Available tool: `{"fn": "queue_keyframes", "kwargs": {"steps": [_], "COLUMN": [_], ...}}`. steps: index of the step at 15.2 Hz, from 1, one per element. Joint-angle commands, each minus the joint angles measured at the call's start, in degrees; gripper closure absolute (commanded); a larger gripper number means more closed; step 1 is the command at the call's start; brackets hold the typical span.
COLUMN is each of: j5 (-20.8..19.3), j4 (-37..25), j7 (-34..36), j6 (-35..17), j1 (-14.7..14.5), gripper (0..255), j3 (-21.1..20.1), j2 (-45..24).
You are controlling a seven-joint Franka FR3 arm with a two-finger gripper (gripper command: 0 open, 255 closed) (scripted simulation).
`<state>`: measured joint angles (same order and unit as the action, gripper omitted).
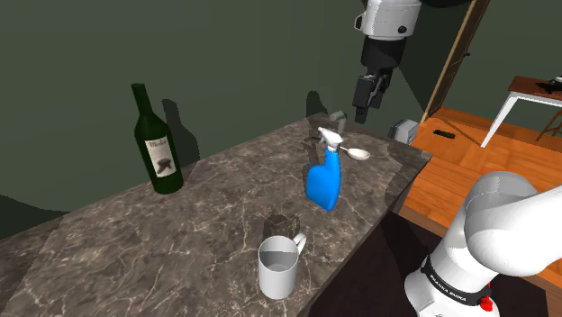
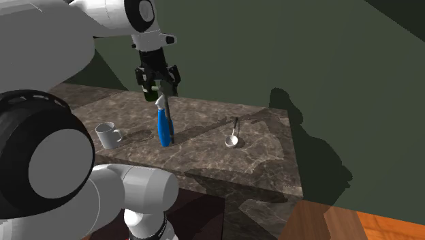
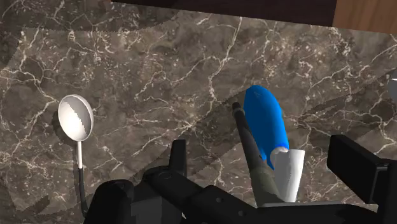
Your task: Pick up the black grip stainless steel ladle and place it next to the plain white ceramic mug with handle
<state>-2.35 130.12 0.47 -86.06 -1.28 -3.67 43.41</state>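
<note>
The ladle [image 1: 358,154] lies flat on the dark marble counter [image 1: 207,225], near its far right corner in the shoulder view. It has a silver bowl [image 3: 76,118] and a thin stem running into a dark grip [image 3: 82,188]. The pale mug [image 1: 279,266] with its handle stands upright at the counter's near edge, also seen in the second exterior view [image 2: 107,135]. My gripper [image 1: 365,101] hangs just above the blue spray bottle, over the ladle's end of the counter. Its fingers [image 3: 178,156] stand apart and open with nothing held. The ladle [image 2: 233,136] lies off to one side of them.
A blue spray bottle [image 1: 324,180] stands between the ladle and the mug, directly beneath my gripper in the wrist view [image 3: 264,121]. A dark green wine bottle [image 1: 156,144] stands at the shoulder view's left. Beyond the counter's right edge are a wooden floor [image 1: 450,171] and a white table [image 1: 531,95].
</note>
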Motion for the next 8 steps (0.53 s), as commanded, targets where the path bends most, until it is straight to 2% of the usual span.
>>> {"fn": "queue_keyframes", "kwargs": {"steps": [1, 8], "j5": [0.0, -2.27], "j4": [0.0, 3.25], "j7": [0.0, -5.84], "j6": [0.0, -9.75], "j1": [0.0, 2.62], "gripper": [0, 0], "j3": [0.0, 7.37], "j2": [0.0, -6.29]}}
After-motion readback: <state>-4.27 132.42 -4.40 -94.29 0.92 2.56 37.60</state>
